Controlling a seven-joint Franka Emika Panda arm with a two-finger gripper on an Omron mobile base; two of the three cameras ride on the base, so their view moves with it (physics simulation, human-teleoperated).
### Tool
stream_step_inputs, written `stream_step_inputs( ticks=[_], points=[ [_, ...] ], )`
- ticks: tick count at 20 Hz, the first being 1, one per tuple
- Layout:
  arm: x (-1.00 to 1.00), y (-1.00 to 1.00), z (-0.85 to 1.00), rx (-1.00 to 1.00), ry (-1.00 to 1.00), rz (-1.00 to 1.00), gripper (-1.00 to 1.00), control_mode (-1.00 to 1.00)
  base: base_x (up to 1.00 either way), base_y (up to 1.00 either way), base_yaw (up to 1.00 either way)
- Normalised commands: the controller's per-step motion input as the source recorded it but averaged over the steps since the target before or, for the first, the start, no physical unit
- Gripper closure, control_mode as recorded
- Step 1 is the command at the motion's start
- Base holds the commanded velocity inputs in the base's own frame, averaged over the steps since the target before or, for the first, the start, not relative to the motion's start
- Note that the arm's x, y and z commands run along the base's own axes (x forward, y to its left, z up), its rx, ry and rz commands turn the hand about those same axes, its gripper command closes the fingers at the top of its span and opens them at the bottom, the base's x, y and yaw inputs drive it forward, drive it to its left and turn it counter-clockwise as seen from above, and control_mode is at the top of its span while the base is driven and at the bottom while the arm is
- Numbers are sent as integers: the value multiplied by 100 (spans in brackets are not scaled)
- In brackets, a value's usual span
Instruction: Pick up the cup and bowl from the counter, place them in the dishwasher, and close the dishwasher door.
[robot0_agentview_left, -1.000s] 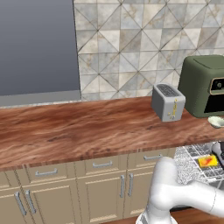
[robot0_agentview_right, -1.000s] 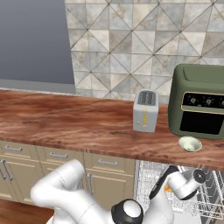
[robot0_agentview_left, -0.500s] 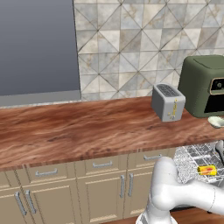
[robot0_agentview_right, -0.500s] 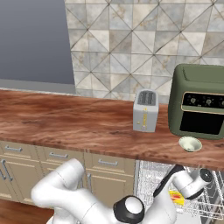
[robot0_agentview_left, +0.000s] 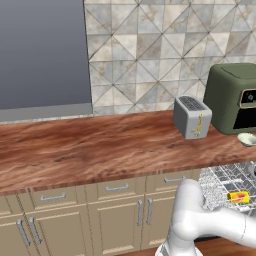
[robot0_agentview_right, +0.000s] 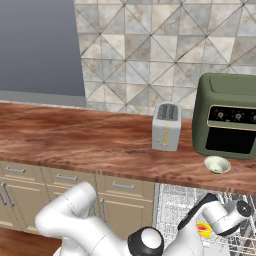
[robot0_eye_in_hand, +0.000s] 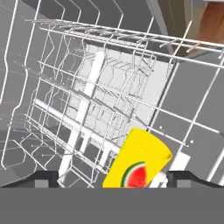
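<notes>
A kitchen with a long brown counter and grey tiles behind. The gripper is down in the dishwasher, jaws spread wide. The cup leans between them in the rack, let go. The bowl sits up above the jaws, by the green oven.

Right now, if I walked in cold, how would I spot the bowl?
Find the big dark green oven at the right end of the wooden counter. The bowl sits on the counter just in front of it, near the edge above the open dishwasher. It is small, shallow and pale, unlike the upright silver toaster to its left.
</notes>
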Motion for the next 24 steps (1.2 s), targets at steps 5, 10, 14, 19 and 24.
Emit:
stream_step_inputs(
  ticks=[5,10,14,19,24],
  points=[
    [-53,-29,3,0,-6,0,-100,-100,0,0,0],
    [-37,-5,59,0,-10,0,-100,-100,0,0,0],
    [-20,0,86,0,-10,0,-100,-100,0,0,0],
    [-4,0,90,2,-9,0,-100,-100,0,0,0],
    [0,0,77,4,-5,0,-100,-100,0,0,0]
  ],
)
